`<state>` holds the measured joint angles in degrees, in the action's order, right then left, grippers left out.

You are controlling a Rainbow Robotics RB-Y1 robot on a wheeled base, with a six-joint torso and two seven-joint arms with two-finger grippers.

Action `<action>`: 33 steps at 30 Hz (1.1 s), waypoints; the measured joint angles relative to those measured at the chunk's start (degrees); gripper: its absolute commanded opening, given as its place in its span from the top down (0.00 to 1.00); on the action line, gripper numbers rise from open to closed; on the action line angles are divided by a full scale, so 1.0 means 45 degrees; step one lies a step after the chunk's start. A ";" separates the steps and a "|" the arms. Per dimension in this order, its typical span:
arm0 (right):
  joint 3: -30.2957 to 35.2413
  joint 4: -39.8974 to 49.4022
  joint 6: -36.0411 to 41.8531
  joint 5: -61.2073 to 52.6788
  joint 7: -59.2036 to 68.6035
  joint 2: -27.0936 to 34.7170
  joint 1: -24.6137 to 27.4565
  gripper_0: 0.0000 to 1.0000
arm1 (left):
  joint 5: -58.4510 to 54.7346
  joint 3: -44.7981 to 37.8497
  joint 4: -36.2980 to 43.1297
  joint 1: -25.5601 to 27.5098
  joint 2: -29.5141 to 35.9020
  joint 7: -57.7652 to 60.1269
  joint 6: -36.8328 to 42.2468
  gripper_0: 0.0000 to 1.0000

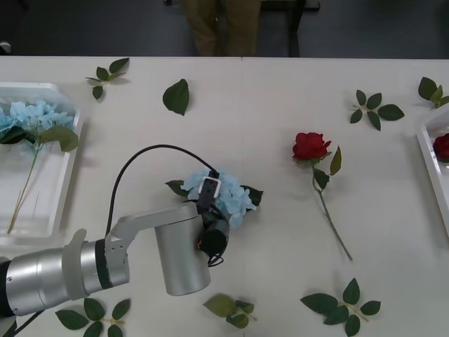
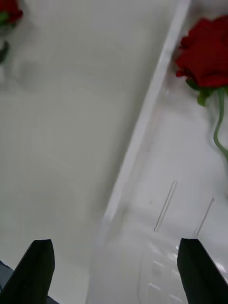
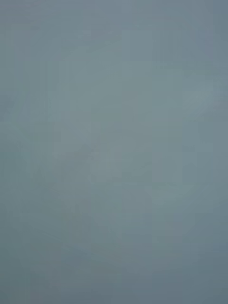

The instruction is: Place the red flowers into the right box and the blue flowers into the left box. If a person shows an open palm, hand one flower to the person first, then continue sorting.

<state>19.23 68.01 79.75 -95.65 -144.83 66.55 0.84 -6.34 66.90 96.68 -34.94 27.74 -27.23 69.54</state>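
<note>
Blue flower [image 1: 226, 196] lies directly under the left gripper [image 1: 210, 210].

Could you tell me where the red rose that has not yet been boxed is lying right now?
In the front view, the loose red rose lies flat on the table, right of centre, between the blue flower under the left arm and the right box.

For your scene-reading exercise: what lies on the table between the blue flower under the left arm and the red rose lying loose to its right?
In the front view, nothing: bare table separates the blue flower from the red rose.
</note>
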 measured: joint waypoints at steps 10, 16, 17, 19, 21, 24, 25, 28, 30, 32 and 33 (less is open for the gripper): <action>-0.0724 0.4904 0.0379 0.2636 0.7034 -0.1299 -0.2227 0.25 | -0.0142 0.0060 -0.0201 -0.0272 -0.0097 0.0127 -0.0179 1.00; -0.2713 0.7584 -0.0377 0.4470 1.1013 -0.1713 -0.2603 0.25 | -0.0150 0.0055 -0.0249 -0.0343 -0.0082 0.0127 -0.0175 1.00; -0.3107 0.7936 -0.0459 0.4730 1.1709 -0.1713 -0.2603 0.25 | -0.0269 0.0030 -0.0248 -0.0367 -0.0048 0.0127 -0.0173 1.00; -0.3853 0.8565 -0.0727 0.5220 1.3265 -0.1710 -0.2602 0.25 | -0.0842 -0.0205 -0.0218 -0.0419 0.0115 0.0122 -0.0170 1.00; -0.4618 0.9069 -0.1199 0.5686 1.4465 -0.1680 -0.2597 0.25 | -0.2122 -0.0834 -0.0169 -0.0438 0.0481 0.0053 -0.0151 1.00; -0.5863 0.9586 -0.2374 0.6195 1.5212 -0.1448 -0.2595 0.25 | -0.4178 -0.2170 -0.0113 -0.0434 0.1399 -0.0694 0.0105 1.00; -0.6338 0.9686 -0.2931 0.6276 1.5350 -0.1298 -0.2595 0.25 | -0.4753 -0.2670 -0.0014 -0.0433 0.1830 -0.1219 0.0266 1.00; -0.7775 0.9803 -0.4916 0.6402 1.6435 -0.0772 -0.2601 0.25 | -0.6360 -0.4199 0.0495 -0.0428 0.3386 -0.3262 0.0784 1.00; -0.8669 0.9802 -0.5861 0.6626 1.7293 -0.0482 -0.2642 0.25 | -0.7696 -0.5190 0.0736 -0.0424 0.4512 -0.4526 0.0920 1.00; -0.9534 0.9793 -0.6481 0.7089 1.7774 -0.0268 -0.2796 0.25 | -0.9151 -0.6143 0.0775 -0.0424 0.5554 -0.5556 0.1095 1.00; -0.9940 0.9780 -0.6734 0.7329 1.7872 -0.0191 -0.2921 0.25 | -0.9614 -0.6589 0.0776 -0.0423 0.5974 -0.5877 0.1289 1.00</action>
<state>-25.50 112.02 49.45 -62.67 -64.40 65.69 -12.30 -49.61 37.25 100.17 -36.84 54.62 -53.68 75.34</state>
